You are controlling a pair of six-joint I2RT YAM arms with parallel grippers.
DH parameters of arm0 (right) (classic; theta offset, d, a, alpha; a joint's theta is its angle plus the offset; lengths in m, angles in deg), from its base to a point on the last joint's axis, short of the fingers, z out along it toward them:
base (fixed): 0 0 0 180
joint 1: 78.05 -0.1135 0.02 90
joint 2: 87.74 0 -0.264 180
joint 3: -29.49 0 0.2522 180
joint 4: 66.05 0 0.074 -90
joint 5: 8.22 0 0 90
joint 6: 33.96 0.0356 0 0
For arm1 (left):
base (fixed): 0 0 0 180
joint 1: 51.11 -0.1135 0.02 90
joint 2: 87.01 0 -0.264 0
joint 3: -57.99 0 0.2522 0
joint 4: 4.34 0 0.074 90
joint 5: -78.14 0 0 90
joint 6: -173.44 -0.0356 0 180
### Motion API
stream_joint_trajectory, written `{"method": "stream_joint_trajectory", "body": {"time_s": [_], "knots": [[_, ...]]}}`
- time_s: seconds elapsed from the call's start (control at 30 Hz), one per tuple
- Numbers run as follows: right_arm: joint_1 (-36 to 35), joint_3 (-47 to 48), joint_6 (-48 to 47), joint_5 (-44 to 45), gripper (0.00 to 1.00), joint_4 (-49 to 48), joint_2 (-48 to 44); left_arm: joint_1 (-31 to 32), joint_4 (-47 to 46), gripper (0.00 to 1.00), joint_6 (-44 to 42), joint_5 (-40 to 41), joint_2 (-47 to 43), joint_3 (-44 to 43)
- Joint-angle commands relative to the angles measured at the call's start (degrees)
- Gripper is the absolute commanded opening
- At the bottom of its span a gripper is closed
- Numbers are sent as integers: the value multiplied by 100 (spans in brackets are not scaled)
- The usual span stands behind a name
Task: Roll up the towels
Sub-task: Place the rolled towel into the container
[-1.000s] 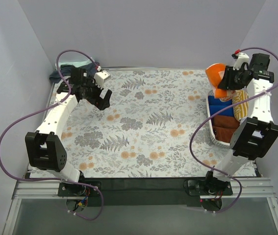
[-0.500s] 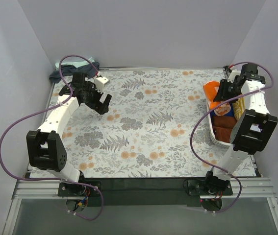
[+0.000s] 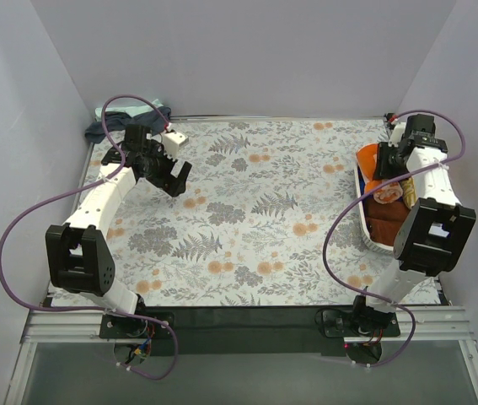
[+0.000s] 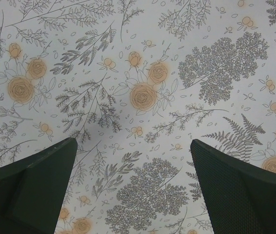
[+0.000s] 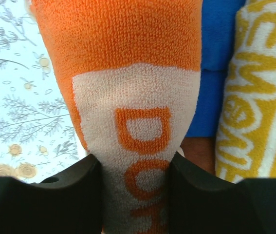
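Our right pincer [image 5: 134,178] grips the orange towel [image 5: 128,58] over the white basket [image 3: 362,221] at the right edge of the table [image 3: 264,245]. Our left pincer [image 4: 134,168] gapes wide, empty, above it.

Floral covering [image 3: 255,202]; orange towel [image 5: 128,48], pale lettered patch; blue towel [image 5: 218,73].

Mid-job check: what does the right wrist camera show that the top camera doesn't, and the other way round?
Right wrist only: the orange letters on the orange towel's pale patch, and a blue towel beside it. Top only: the left gripper open above the floral cover, a pile of towels in the far left corner, and the white basket in outline. Both: the right gripper shut on the orange towel, a brown towel and the floral cover.
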Motion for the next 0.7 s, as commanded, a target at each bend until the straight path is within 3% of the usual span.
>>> {"method": "stream_joint_trajectory", "body": {"time_s": [0.0, 0.17, 0.4, 0.5, 0.67], "knots": [[-59, -105, -126, 647, 1, -447, -318, 18, -56, 98, 3, 89, -134, 25], [-209, -386, -126, 1298, 1, -736, -493, 18, -64, 98, 11, 63, -108, 25], [-692, -730, -188, 1536, 1, -834, -477, 18, -56, 98, 29, 63, -107, 77], [-727, -800, -161, 1659, 12, -825, -371, 18, -64, 98, 3, 115, -116, 95], [-728, -949, -144, 1739, 18, -764, -335, 18, -47, 98, -24, 133, -90, 86]]}}
